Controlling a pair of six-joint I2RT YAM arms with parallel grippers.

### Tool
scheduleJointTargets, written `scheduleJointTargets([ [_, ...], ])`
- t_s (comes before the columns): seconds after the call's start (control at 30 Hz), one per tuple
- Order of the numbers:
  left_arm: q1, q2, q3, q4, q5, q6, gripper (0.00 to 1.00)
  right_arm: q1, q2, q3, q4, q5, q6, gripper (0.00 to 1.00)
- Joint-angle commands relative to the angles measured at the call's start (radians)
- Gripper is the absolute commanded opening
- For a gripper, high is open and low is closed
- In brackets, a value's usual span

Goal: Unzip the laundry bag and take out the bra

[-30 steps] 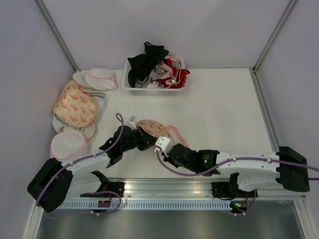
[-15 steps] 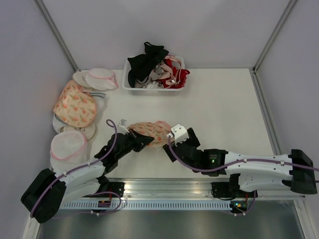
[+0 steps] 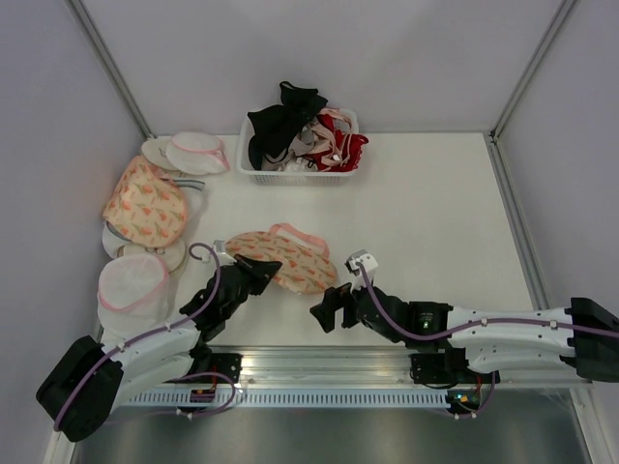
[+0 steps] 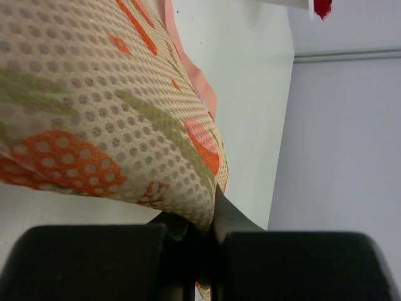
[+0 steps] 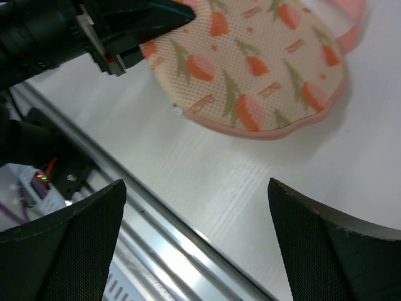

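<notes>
The laundry bag (image 3: 290, 261) is held partly off the table (image 3: 435, 213), a little left of the middle and nearer the near edge than the far one. Its peach fabric with orange-red leaf print is turned upward, and a pink rim is seen along its far side. Whether the zipper is undone cannot be told, and the contents are hidden by the fabric.

A white basket (image 3: 300, 176) is set at the far edge, filled with tangled garments, among them a black bra (image 3: 280, 121) and a red bra (image 3: 343, 150); the rest is hard to separate. Along the left edge a second printed pouch (image 3: 145, 203) is stacked with white mesh pouches (image 3: 132, 282), partly overlapped.

The left gripper (image 3: 259, 267) is closed tightly on the near side of the bag (image 4: 94, 113), around its middle; in the wrist view its tips (image 4: 200, 229) are largely buried under the cloth. The right gripper (image 3: 325, 309) is held near the near edge, just short of the bag (image 5: 263, 69), its fingers (image 5: 75, 232) spread wide with nothing between them.
</notes>
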Motion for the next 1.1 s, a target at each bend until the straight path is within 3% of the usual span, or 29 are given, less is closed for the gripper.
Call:
scheduleJointTargets([
  [0.0,-0.009,-0.006,0.002,0.076,-0.048,-0.057,0.02,0.005,-0.026,-0.087,0.275,-0.163,0.147,0.97],
  [0.23,-0.017,-0.056,-0.012,0.078,0.003,-0.096,0.02,-0.016,0.072,-0.209,0.708,-0.314,0.217,0.84],
  [0.4,-0.019,-0.111,-0.032,0.096,0.066,-0.122,0.02,-0.086,0.204,-0.269,0.954,-0.444,0.247,0.64],
  [0.57,-0.019,-0.145,-0.049,0.101,0.095,-0.146,0.02,-0.123,0.289,-0.255,1.016,-0.463,0.156,0.66],
  [0.73,-0.019,-0.145,-0.075,0.127,0.101,-0.171,0.02,-0.195,0.406,-0.266,1.251,-0.532,0.158,0.66],
  [0.77,-0.019,-0.146,-0.079,0.131,0.104,-0.173,0.02,-0.214,0.444,-0.266,1.278,-0.546,0.162,0.61],
  [0.83,-0.02,-0.151,-0.09,0.156,0.107,-0.182,0.02,-0.237,0.478,-0.267,1.35,-0.579,0.167,0.64],
  [1.07,-0.019,-0.091,-0.081,0.216,0.164,-0.199,0.02,-0.275,0.599,-0.215,1.412,-0.607,0.148,0.61],
])
